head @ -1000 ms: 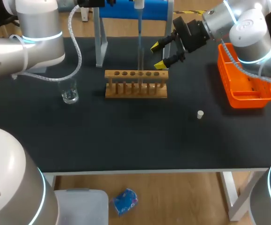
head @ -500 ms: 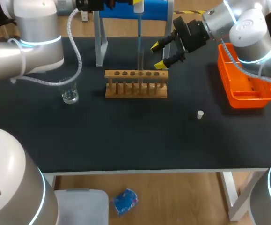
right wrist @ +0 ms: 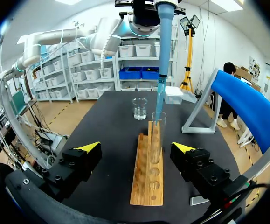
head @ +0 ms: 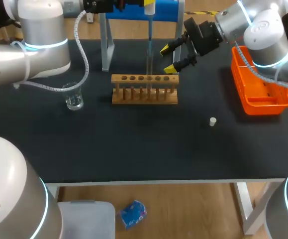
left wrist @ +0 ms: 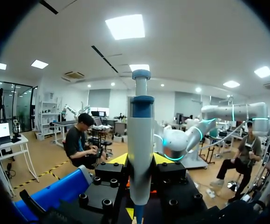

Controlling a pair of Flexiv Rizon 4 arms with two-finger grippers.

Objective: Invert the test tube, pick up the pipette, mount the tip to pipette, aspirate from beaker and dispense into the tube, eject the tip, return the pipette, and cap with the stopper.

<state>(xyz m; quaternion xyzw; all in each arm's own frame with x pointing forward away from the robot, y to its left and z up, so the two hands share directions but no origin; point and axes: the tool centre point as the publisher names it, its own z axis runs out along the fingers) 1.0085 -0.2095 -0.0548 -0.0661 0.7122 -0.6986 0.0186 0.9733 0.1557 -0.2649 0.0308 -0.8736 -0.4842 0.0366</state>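
Left fingers (left wrist: 117,160) clamp the pipette (left wrist: 140,140); best hold its tip plumb inside the tube (right wrist: 157,140) while dispensing. Right fingers (right wrist: 89,147) wide, empty.

From where I stood I counted 1 wooden rack (head: 144,90), 1 test tube (right wrist: 156,140), 1 pipette (left wrist: 140,149) (w/ 1 tip (right wrist: 159,98) on it), 1 beaker (head: 74,98), 1 white stopper (head: 212,121), 1 orange basket (head: 265,104) & 1 blue stand (right wrist: 246,109).

Black table (head: 134,149); on it wooden rack (head: 144,96), beaker (head: 74,99), stopper (head: 212,121), orange basket (head: 263,105)
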